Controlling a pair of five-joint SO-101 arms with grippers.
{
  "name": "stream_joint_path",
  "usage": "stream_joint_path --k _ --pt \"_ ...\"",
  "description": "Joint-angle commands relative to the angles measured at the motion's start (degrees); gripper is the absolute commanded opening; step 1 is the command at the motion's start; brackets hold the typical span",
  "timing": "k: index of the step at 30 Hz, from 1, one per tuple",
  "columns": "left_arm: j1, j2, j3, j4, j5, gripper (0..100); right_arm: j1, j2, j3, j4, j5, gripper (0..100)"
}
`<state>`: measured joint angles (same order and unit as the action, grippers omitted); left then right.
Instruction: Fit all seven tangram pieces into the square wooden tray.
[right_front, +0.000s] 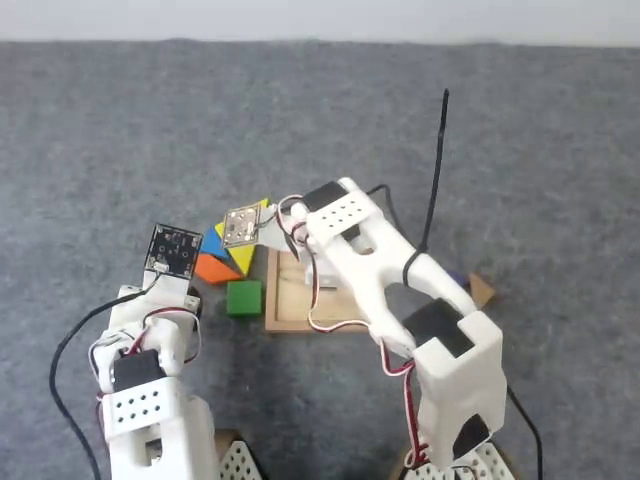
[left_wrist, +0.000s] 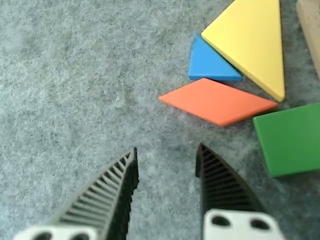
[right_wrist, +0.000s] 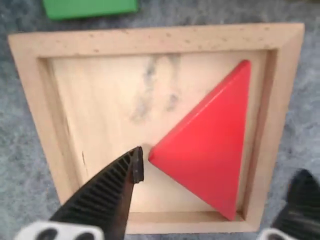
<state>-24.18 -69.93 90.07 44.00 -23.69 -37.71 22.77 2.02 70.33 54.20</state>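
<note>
The square wooden tray (right_wrist: 150, 37) holds a red triangle (right_wrist: 210, 145), which lies against one wall. My right gripper (right_wrist: 220, 172) is open above it, with one fingertip (right_wrist: 136, 162) right beside the triangle's corner and the other outside the tray's rim. My left gripper (left_wrist: 165, 152) is open over bare carpet, a little short of the orange parallelogram (left_wrist: 217, 100). Beyond the parallelogram are a blue triangle (left_wrist: 210, 62) and a yellow triangle (left_wrist: 252, 40). A green square (left_wrist: 292, 137) lies beside them, next to the tray (right_front: 300, 322).
A purple piece (right_front: 455, 278) and a tan piece (right_front: 482, 290) lie on the carpet on the far side of the tray, partly behind the right arm. A black cable rises behind that arm. Grey carpet spreads all around.
</note>
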Motion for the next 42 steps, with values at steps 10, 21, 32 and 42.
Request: stream_joint_path --k 10,21,32,42 --pt "0.44 -1.32 -0.66 -1.32 -0.62 18 0.84 -18.59 6.59 1.27 -3.16 44.1" --pt "0.44 -1.32 -0.66 -1.32 -0.62 18 0.92 -14.99 13.1 -3.38 -12.4 2.0" --pt "0.35 -1.32 -0.66 -1.32 -0.62 18 0.92 -5.41 5.54 -2.77 -11.25 4.3" --pt "0.35 -1.32 -0.66 -1.32 -0.62 18 1.8 -5.49 5.1 -8.66 -11.25 4.3"
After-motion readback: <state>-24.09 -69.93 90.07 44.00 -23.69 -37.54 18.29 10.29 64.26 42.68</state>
